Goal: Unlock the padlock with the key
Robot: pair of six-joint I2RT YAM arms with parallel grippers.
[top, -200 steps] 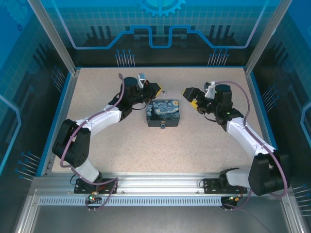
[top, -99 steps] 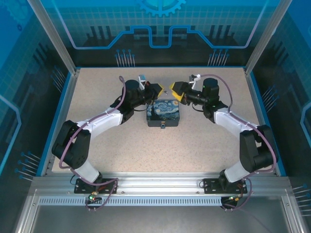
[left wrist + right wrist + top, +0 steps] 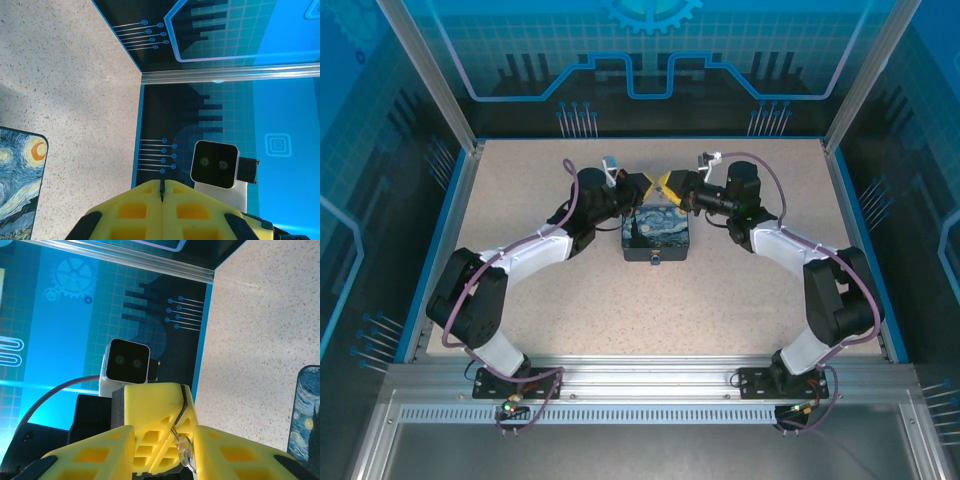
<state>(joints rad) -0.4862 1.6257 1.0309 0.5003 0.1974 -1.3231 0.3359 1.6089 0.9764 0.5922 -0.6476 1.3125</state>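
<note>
My left gripper [image 3: 645, 184] hovers over the far edge of the dark-blue painted box [image 3: 657, 232], shut on the key [image 3: 183, 446]. The key's round silvery head and ring stick out of the left gripper's yellow fingertips [image 3: 150, 410]. From the left wrist it is a thin dark sliver [image 3: 161, 188] in the seam. My right gripper [image 3: 670, 182] faces the left one, tip to tip. Its jaws stand apart on either side of the left fingertips and the key head [image 3: 164, 440], one finger [image 3: 225, 455] almost at the head. A tiny metal piece, apparently the padlock [image 3: 655, 258], sits at the box's near edge.
The box lies in the middle of the speckled table [image 3: 740, 290], with a corner of it in each wrist view [image 3: 17, 185] [image 3: 306, 415]. Blue walls [image 3: 650, 90] and a metal frame close in the back and sides. Bare table lies left, right and near of the box.
The right arm has swung left from beside the box up to the left gripper, and its jaws have narrowed around the left fingertips. The left arm has barely moved.
</note>
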